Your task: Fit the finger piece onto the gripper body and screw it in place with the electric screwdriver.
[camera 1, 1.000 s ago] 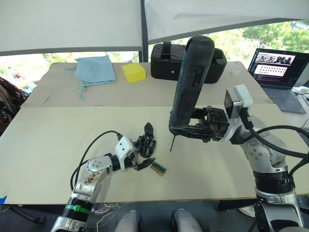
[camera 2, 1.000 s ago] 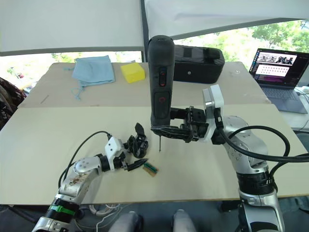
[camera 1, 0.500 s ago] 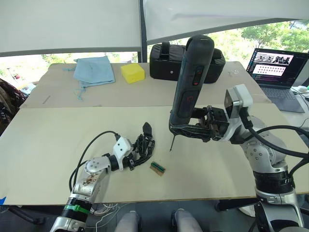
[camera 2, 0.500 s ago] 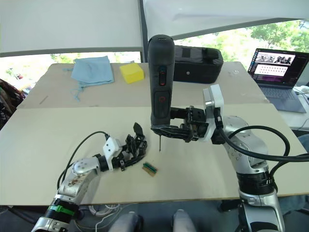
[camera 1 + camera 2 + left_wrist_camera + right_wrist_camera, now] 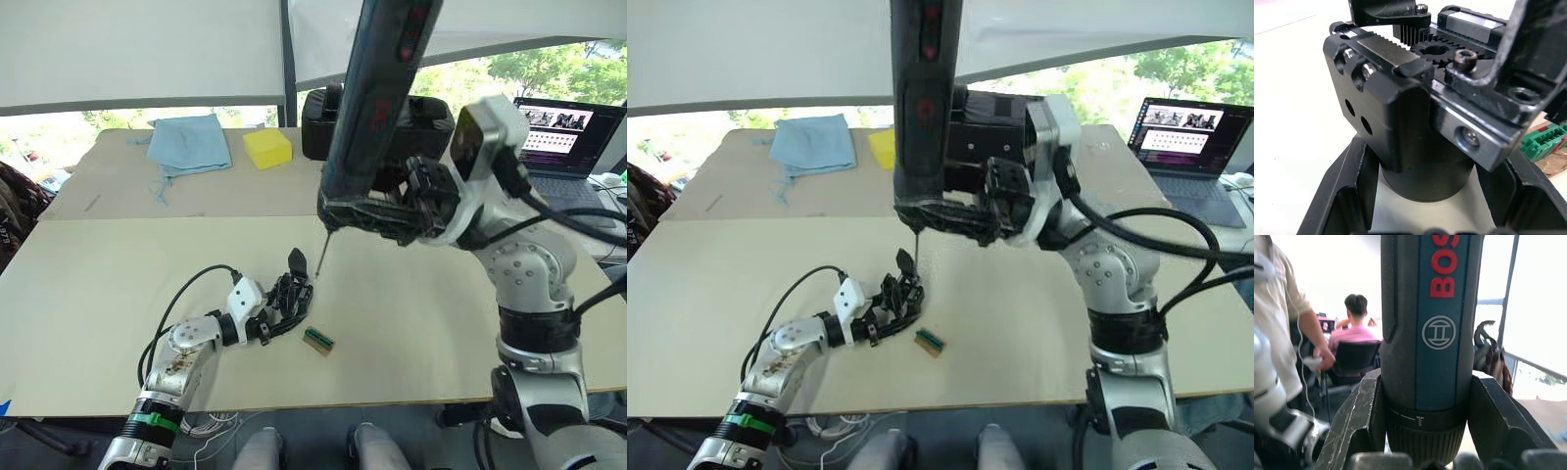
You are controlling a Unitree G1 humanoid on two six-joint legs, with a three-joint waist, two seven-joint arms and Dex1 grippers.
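Lying just beside the gripper body (image 5: 290, 294), a green block (image 5: 318, 341).

The gripper body (image 5: 1400, 98) is seen as matt black plastic or anodised metal, with a toothed rack, shiny steel screw heads and a brushed metal rail. The electric screwdriver (image 5: 1430, 333) is cased in dark matt plastic with a smoother blue panel printed in red; its bit (image 5: 322, 253) is thin bare metal. The table (image 5: 118, 284) is covered in pale, matt board. A soft blue cloth (image 5: 191, 142) and a yellow sponge-like block (image 5: 269, 147) are seen far left.
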